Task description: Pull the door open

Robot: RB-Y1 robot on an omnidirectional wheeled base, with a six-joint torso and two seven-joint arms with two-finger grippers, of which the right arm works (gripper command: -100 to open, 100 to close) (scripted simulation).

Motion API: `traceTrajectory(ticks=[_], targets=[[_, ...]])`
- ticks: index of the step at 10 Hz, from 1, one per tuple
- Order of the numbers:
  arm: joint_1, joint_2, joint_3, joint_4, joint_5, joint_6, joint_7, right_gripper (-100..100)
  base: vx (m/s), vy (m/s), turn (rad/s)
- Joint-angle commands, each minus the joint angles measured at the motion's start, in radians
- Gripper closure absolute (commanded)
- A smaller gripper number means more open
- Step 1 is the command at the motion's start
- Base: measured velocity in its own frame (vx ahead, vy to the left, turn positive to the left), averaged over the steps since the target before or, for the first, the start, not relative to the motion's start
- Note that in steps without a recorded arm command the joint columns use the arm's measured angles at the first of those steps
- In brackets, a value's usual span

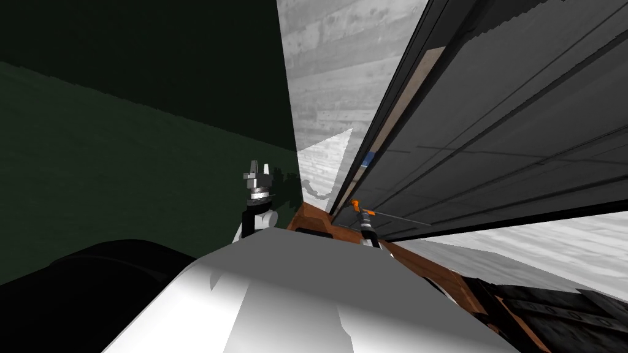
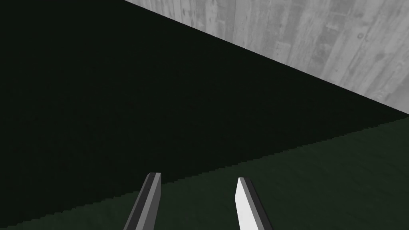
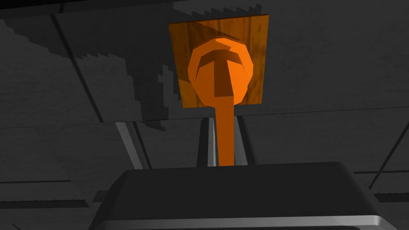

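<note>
Now our right claw point(image 3: 222, 121) is pinching the orange handle point(image 3: 223, 131) of the dark grey door point(image 1: 490, 122). In the right wrist view its two fingers point(image 3: 204, 141) press the handle's bar, one on each side. The bar runs sideways from between them to a round orange hub point(image 3: 219, 68) on a brown wood-grained plate point(image 3: 255, 48) fixed to the door. So the handle's long axis lies across the claw's reach and along the door panel, with the hub at one end.

In the head view the handle is a small orange spot just right of the frame's centre. It sits at the lower left end of the door, which fans out from there to the upper right corner. Our left claw point(image 1: 259, 167) stands left of centre, well apart from the handle, against a dark green wall point(image 1: 122, 153). Its fingers are spread with nothing between them.

We judge the right arm to be the working one, since it has the grip. The pull should go back across the bar, away from the panel and toward our body. One risk is that the thin fingers slide off the bar, because the pull runs across it and along the fingers. We cannot tell whether the door is ajar.
</note>
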Motion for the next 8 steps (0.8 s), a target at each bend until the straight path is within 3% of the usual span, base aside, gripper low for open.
traceTrajectory(ticks=[1, 2, 8], targets=[[0.019, -0.016, 0.011, -0.008, 0.004, -0.007, -0.021, 100, -0.196, -0.029, 0.136], [0.018, -0.012, 0.005, -0.022, 0.001, 0.004, -0.01, 100, -0.09, -0.017, 0.022], [0.085, -0.078, 0.062, -0.009, 0.014, -0.094, -0.09, 100, -0.204, -0.043, 0.161]])
